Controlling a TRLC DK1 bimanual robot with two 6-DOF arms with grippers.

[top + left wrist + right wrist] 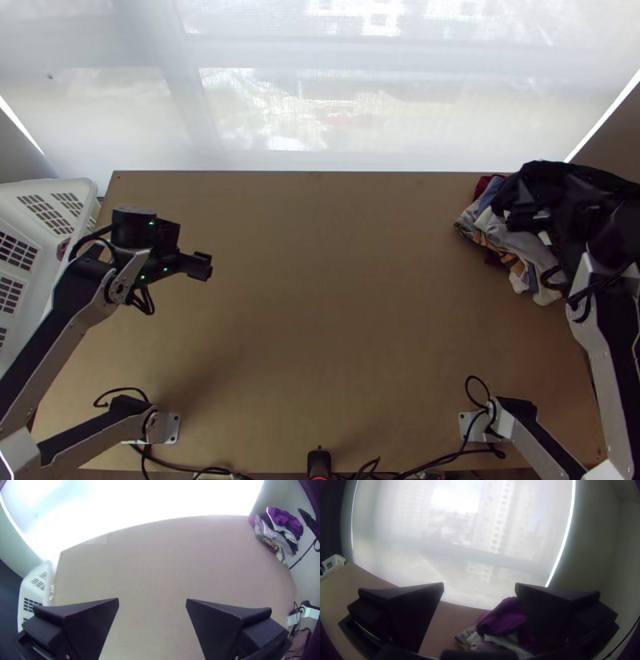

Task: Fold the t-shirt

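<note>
My left gripper (206, 266) hangs at nine o'clock, pointing inward — jaws spread wide; my right gripper (526, 218) hovers above bunched clothes (512, 238) at three — equally wide.

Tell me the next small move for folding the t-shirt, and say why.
The right gripper should probably lower onto the bunched clothes pile at the table's far right and pinch one garment. Its fingers are open above the pile, and no shirt lies spread for folding; which garment is the t-shirt, I cannot tell.
</note>
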